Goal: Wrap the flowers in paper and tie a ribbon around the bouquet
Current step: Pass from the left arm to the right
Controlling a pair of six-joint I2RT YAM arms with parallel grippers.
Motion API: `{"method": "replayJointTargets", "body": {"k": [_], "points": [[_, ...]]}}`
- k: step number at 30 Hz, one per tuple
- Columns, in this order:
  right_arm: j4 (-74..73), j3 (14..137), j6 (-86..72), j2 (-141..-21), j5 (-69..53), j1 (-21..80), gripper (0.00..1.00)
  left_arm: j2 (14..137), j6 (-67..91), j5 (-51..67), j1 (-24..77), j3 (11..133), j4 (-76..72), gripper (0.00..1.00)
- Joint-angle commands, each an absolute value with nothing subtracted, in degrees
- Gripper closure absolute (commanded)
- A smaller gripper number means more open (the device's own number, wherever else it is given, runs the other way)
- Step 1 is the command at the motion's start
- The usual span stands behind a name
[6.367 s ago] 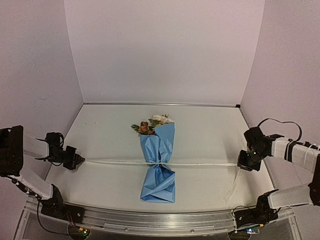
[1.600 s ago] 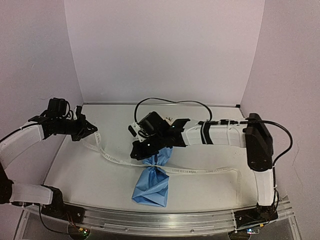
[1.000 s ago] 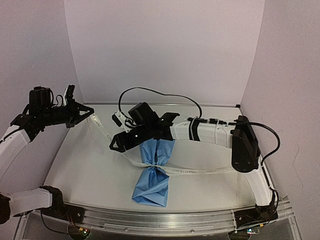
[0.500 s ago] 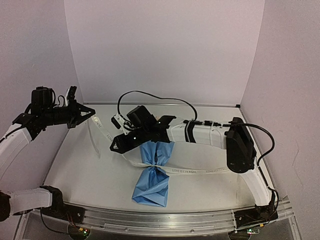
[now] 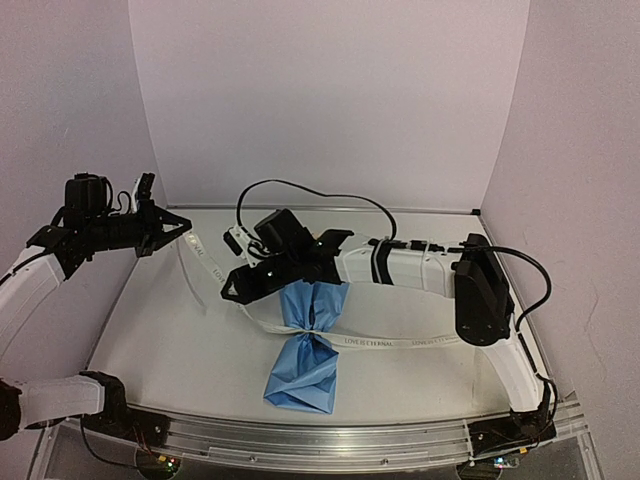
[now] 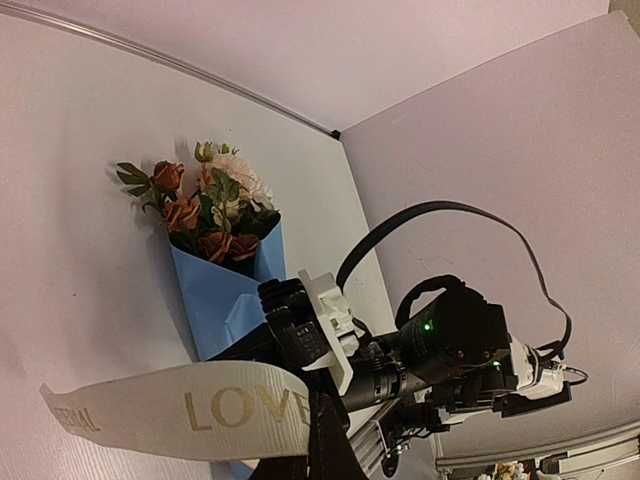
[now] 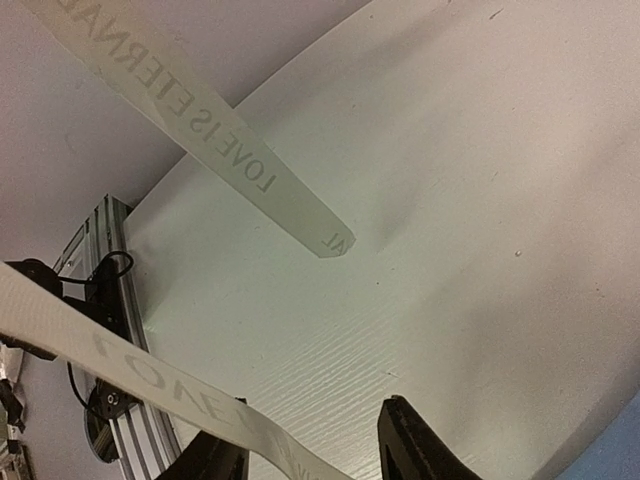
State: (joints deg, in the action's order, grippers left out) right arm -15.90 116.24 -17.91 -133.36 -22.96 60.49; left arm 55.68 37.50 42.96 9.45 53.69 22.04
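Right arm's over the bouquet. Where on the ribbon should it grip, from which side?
Grip the cream printed fabric ribbon on the lifted span just left of the blue paper bouquet's waist, coming from the right. The left gripper holds it off the table, likely leaving room for fingers.

We log the left arm (image 5: pixel 35 270) rising from its base at the near left corner, elbow out to the left, forearm lifted and running about level toward the right. Its left hand (image 5: pixel 182 222) hangs in the air, fingers pressed together and pinching the ribbon (image 6: pixel 200 410).

The right arm (image 5: pixel 400 265) climbs from the near right corner, folds at the elbow and reaches far leftward across the middle. We see its right hand (image 5: pixel 232 290) angled down and left, fingers (image 7: pixel 410 445) parted.
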Motion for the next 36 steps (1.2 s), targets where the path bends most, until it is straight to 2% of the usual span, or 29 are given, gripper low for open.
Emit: {"method": "replayJointTargets", "body": {"k": [1,4,8,9,16,21,28,36], "points": [[-14.47,118.56,-18.89,-130.38,-22.60,60.82,0.63,56.06,37.23,43.76,9.67,55.20,20.51,1.00],[-14.78,118.05,-18.72,-129.85,-22.34,60.83,0.74,56.13,37.25,43.46,9.65,54.80,20.42,1.00],[-16.18,116.23,-18.60,-128.00,-21.77,60.82,0.97,56.06,36.54,40.07,9.61,54.42,21.76,1.00],[-16.88,115.40,-18.56,-127.23,-21.61,60.89,1.00,56.11,36.15,38.50,9.67,54.10,22.64,1.00],[-24.70,100.67,-19.19,-114.82,-20.27,61.02,1.00,59.79,34.56,35.42,10.07,47.83,21.41,1.00],[-31.72,88.59,-19.24,-106.13,-16.44,61.73,1.00,64.46,35.06,33.14,15.19,43.37,17.83,1.00],[-38.95,81.83,-19.65,-101.98,-14.34,63.29,1.00,73.77,37.65,28.83,25.09,39.91,10.14,1.00],[-43.52,79.16,-19.60,-99.50,-9.63,64.21,1.00,83.65,36.93,27.02,31.53,43.33,6.08,1.00]]}}
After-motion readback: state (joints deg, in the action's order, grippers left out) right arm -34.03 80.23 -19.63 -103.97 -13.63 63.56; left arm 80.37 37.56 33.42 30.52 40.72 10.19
